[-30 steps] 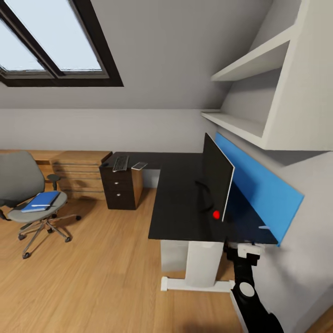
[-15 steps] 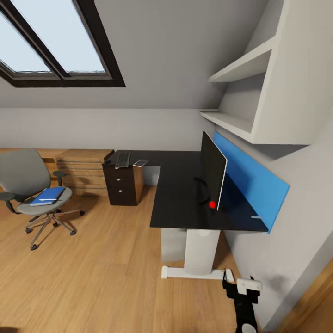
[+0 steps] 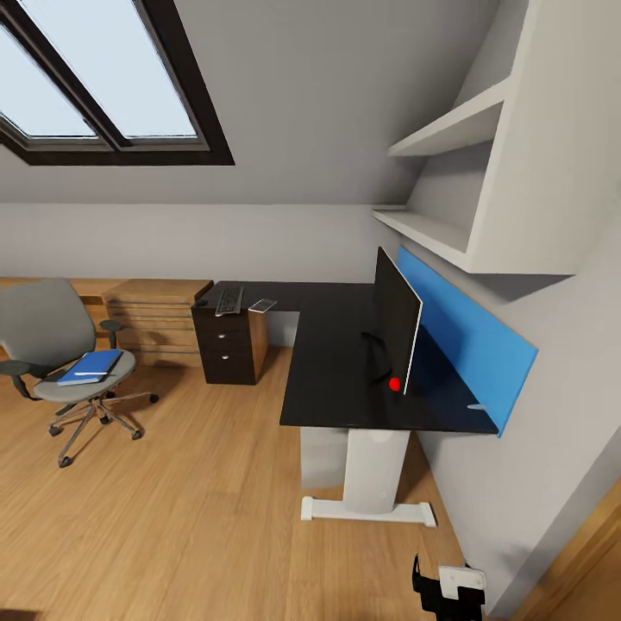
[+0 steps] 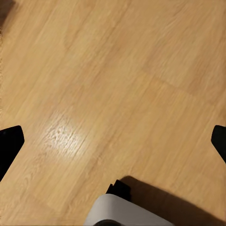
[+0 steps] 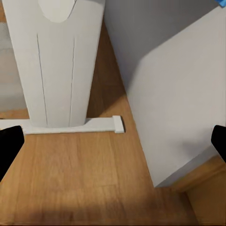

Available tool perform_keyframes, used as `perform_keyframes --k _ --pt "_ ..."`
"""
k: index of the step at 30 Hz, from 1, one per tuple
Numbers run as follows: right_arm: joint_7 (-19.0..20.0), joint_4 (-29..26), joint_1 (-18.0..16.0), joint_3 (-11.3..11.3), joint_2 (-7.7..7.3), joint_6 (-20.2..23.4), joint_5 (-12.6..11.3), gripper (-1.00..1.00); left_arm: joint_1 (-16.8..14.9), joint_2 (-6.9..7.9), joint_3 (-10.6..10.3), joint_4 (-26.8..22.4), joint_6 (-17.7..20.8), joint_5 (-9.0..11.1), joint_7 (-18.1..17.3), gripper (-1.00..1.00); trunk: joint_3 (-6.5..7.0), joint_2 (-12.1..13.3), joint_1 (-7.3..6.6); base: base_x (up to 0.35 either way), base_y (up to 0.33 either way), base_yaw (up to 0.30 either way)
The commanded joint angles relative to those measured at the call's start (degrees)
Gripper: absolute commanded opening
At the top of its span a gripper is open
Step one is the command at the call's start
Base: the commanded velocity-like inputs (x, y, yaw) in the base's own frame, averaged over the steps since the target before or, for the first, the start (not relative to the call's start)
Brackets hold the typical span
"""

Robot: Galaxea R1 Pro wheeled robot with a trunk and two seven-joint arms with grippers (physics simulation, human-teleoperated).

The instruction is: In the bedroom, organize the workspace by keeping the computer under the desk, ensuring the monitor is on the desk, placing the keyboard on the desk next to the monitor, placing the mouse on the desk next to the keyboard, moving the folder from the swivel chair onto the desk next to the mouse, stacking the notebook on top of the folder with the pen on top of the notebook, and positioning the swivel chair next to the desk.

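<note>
A: Black desk [image 3: 332, 362] noted, monitor [image 3: 395, 321] upright on it beside the blue panel. Keyboard [image 3: 228, 300] lies on the far wing of the same top, well apart from the monitor. Mouse: cannot pick it out.

B: Folder?

A: Folder [image 3: 90, 366] flat on the chair [image 3: 52, 349] seat, a thin white stick, likely the pen, resting on it. Chair stands well off the desk, on the wood floor [image 3: 172, 517].

B: Grippers?

A: Left gripper [image 4: 113, 141] over bare floor, both fingertips at the frame edges, spread wide, nothing between. Right gripper [image 5: 113, 141] likewise wide apart and empty, facing the desk's white leg [image 5: 56, 61] and the wall. In the head view it sits low by the wall.

B: Which relation matters next?

A: Folder lies far forward and to the left of both grippers. Left arm is the nearer side. Its long axis runs roughly along the seat toward the desk corner. Judgement: the base must travel to the chair before any reach; neither arm can get there from here.
</note>
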Motion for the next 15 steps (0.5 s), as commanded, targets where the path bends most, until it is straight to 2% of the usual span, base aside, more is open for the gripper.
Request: perform_keyframes --k 1,6,7,9,15 --pt "-0.11 0.52 -0.05 -0.37 0.09 -0.15 0.61 1.00 -0.05 0.07 -0.48 -0.01 -0.31 0.63 0.33 1.00 0.11 0.36 -0.22 0.000 0.000 0.000" --pt "-0.07 2.08 -0.05 -0.34 0.15 -0.26 0.60 1.00 -0.05 -0.12 -0.61 1.22 -0.20 0.68 0.33 1.00 1.01 2.36 -1.31 0.000 0.000 0.000" --pt "0.52 2.82 -0.05 -0.33 0.15 -2.49 0.60 1.00 -0.07 -1.42 -0.60 4.80 -0.23 0.50 0.06 1.00 1.19 2.76 -1.53 0.000 0.000 0.000" --pt "0.66 3.47 -0.05 -0.36 0.14 -3.67 0.58 1.00 -0.06 -1.64 -0.59 5.20 -0.27 0.55 -0.25 1.00 1.54 3.57 -1.97 0.000 0.000 0.027" --pt "0.84 7.26 -0.24 -0.47 0.20 -5.06 0.52 1.00 -0.07 -1.76 -0.57 5.67 -0.21 0.59 -4.16 1.00 2.38 5.97 -3.29 0.000 0.000 0.153"
